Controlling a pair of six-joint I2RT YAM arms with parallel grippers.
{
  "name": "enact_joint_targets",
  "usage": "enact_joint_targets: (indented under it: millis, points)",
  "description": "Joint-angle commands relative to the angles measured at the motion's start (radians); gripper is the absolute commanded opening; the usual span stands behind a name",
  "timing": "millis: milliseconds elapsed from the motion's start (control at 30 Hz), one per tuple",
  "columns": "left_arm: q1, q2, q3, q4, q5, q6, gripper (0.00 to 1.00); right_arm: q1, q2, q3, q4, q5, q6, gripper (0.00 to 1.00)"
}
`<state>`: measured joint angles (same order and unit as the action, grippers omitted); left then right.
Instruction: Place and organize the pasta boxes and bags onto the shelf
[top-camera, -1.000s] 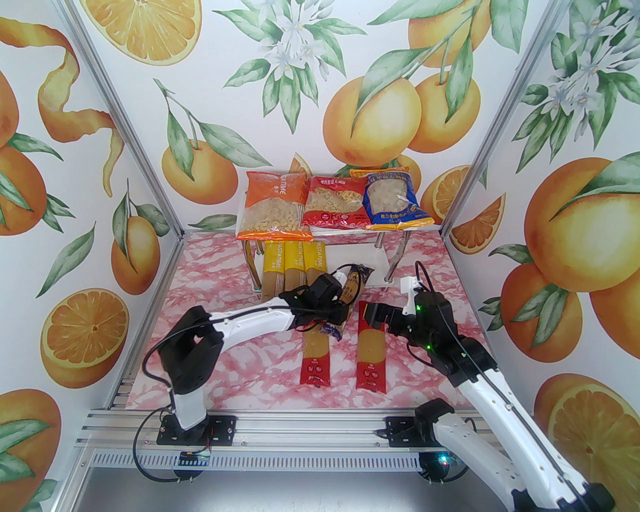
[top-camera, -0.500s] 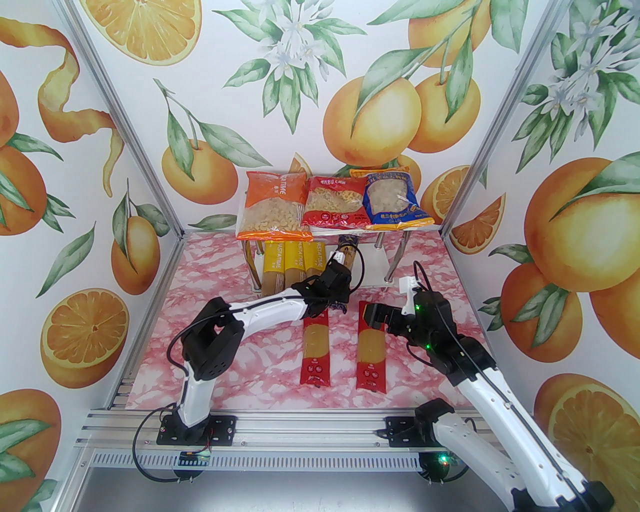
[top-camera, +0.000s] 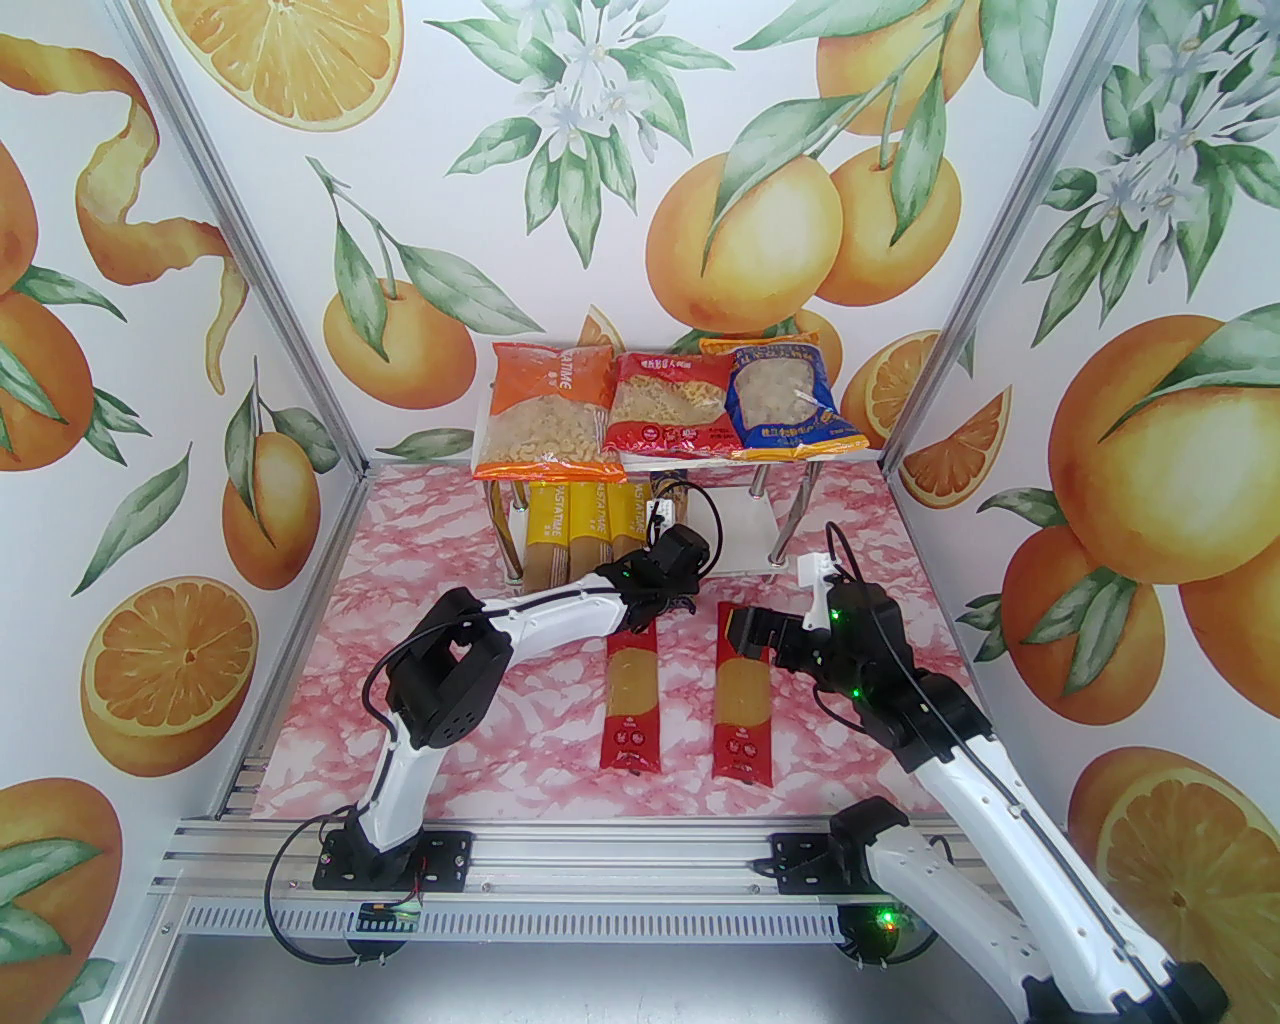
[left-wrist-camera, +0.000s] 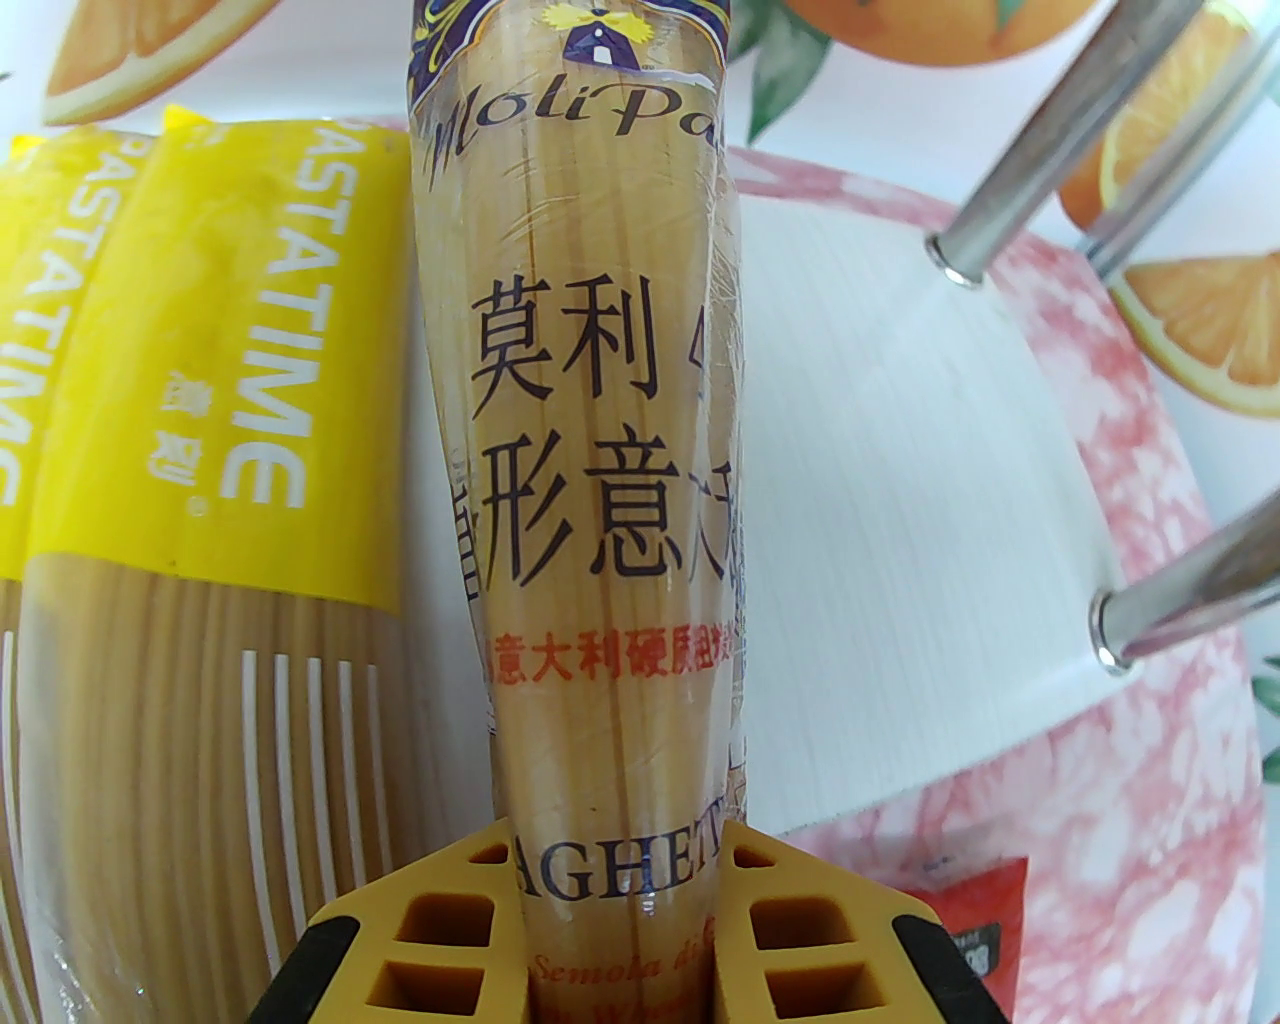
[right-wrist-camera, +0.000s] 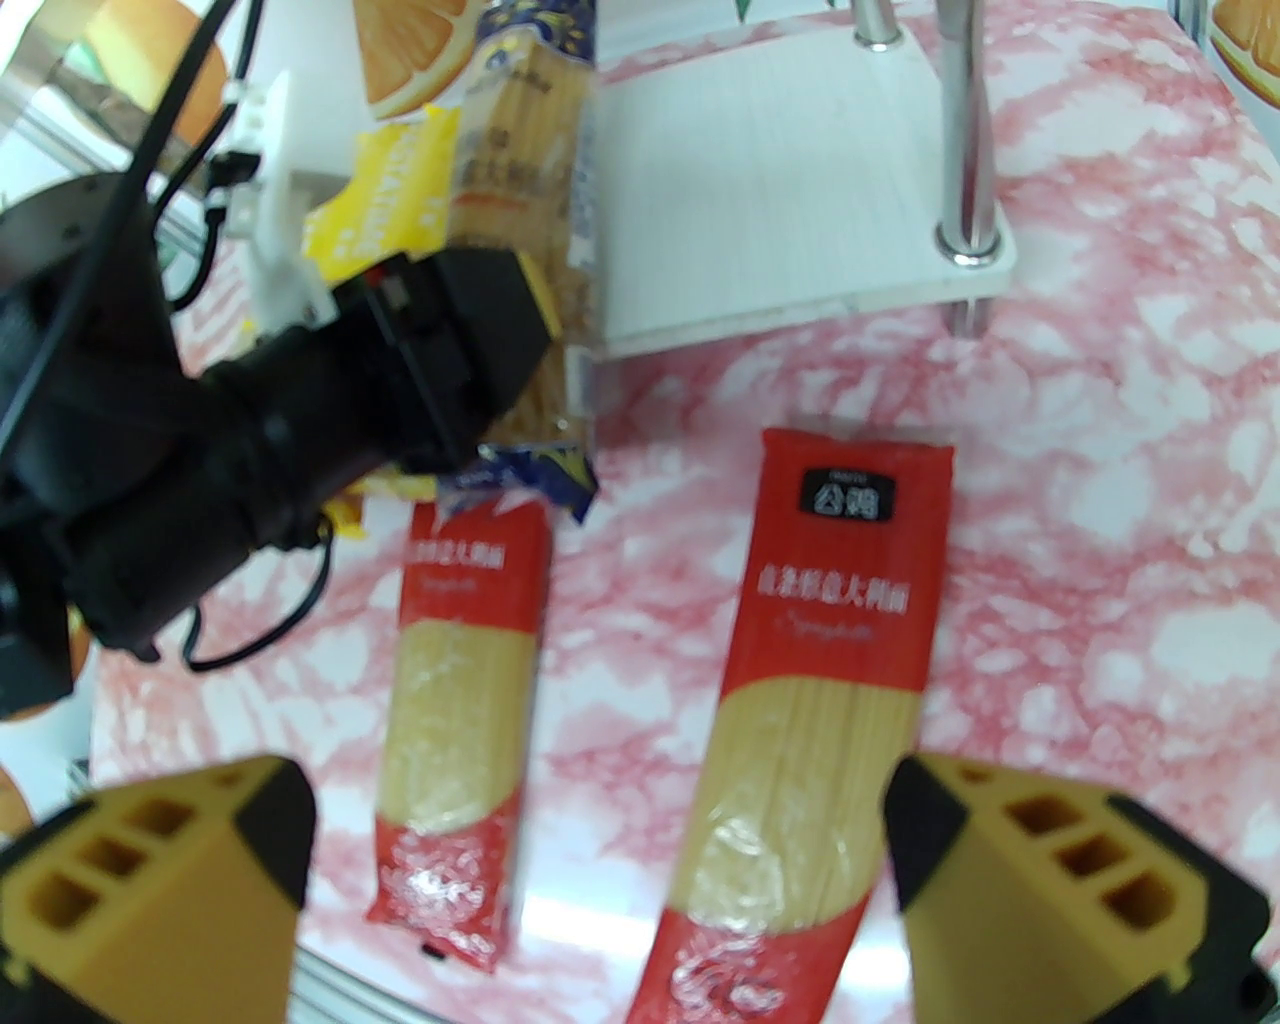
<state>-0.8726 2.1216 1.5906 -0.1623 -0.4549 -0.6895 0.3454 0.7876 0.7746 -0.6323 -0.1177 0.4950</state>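
- The left gripper (left-wrist-camera: 615, 900) is clamped on the dark blue spaghetti pack (left-wrist-camera: 590, 400). Its yellow fingers (left-wrist-camera: 420, 930) press on either side of the pack near its near end.
- The held pack points away from the arm, lengthwise over the white lower board of the shelf (left-wrist-camera: 900, 500). Whether it rests on the board or hangs just above it cannot be told.
- It lies just beside the rightmost of the three yellow "PASTATIME" packs (left-wrist-camera: 200, 400), which lie side by side on the left part of that board.
- From above, the left gripper (top-camera: 668, 598) is at the shelf's front edge, and the pack's tan strands (top-camera: 663, 488) reach in under the upper tier.
- In the right wrist view, the pack's crimped blue near end overhangs the far end of the left red pack (right-wrist-camera: 455, 700).
- The right gripper (right-wrist-camera: 600, 860) is spread wide and holds nothing. It hovers over the right red pack (right-wrist-camera: 820, 680).
- Both red packs lie flat and parallel on the pink marbled table (top-camera: 420, 560), near each other but apart, in front of the shelf (top-camera: 745, 525).
- Three bags sit in a row on the upper tier: the orange bag (top-camera: 545, 410) on the left, the red bag (top-camera: 665, 405) in the middle and the blue bag (top-camera: 790, 400) on the right.
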Motion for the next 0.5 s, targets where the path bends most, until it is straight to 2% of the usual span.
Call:
enact_joint_targets:
  millis: [0, 167, 467]
  points:
    - [0.022, 0.024, 0.109, 0.087, -0.087, -0.012, 0.00, 0.003, 0.007, -0.005, 0.007, -0.022, -0.013, 1.00]
    - [0.028, 0.069, 0.155, 0.044, -0.073, -0.042, 0.06, 0.003, -0.004, -0.001, -0.007, -0.015, -0.017, 1.00]
    - [0.036, 0.050, 0.127, 0.016, -0.102, -0.059, 0.06, 0.002, -0.012, -0.003, -0.017, -0.002, -0.020, 1.00]
